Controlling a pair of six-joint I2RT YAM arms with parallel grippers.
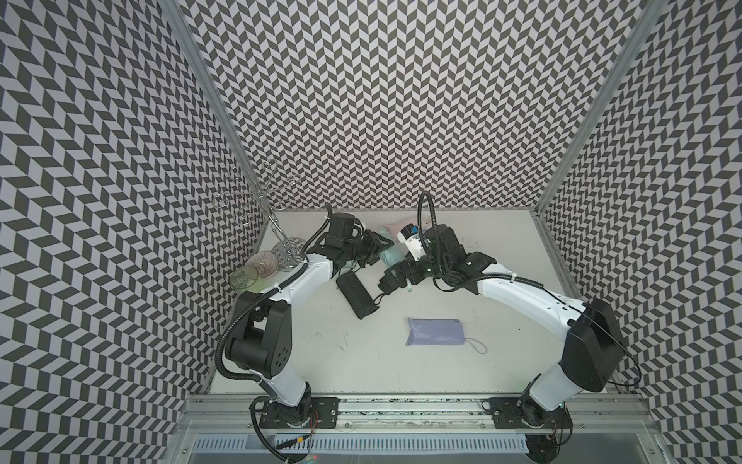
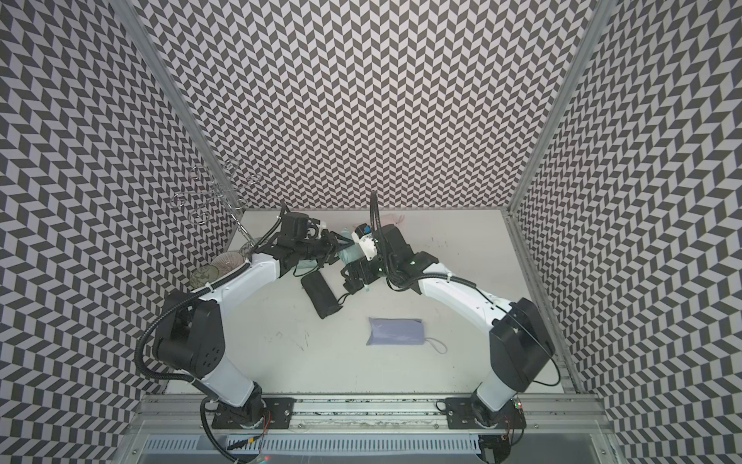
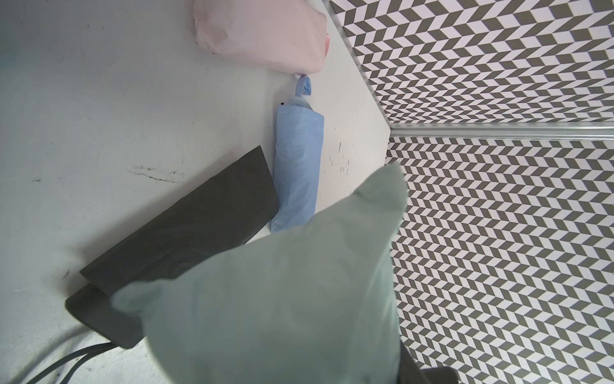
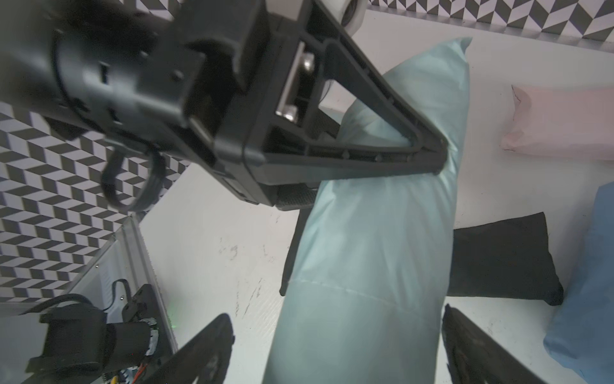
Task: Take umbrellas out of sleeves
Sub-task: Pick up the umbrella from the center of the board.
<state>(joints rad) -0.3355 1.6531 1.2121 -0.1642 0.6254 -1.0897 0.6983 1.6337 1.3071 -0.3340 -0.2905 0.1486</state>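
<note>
My left gripper (image 1: 375, 251) is shut on the far end of a mint sleeve (image 4: 382, 216) and holds it tilted above the table; the mint sleeve (image 3: 282, 299) fills the left wrist view. My right gripper (image 4: 335, 316) stands open, its fingers (image 4: 206, 349) either side of the sleeve's near end, and the left-hand finger is clear of it. Whether the umbrella is inside I cannot tell. A black umbrella (image 1: 357, 295) and a lavender umbrella (image 1: 433, 331) lie mid-table. Pink (image 3: 262, 33) and light blue (image 3: 297, 169) umbrellas lie near the back wall.
The black umbrella (image 3: 186, 229) lies on the table beside the light blue umbrella. At the left edge of the table (image 1: 361, 361) stand a wire rack (image 1: 281, 241) and clear glasses (image 1: 244, 277). Patterned walls close in three sides.
</note>
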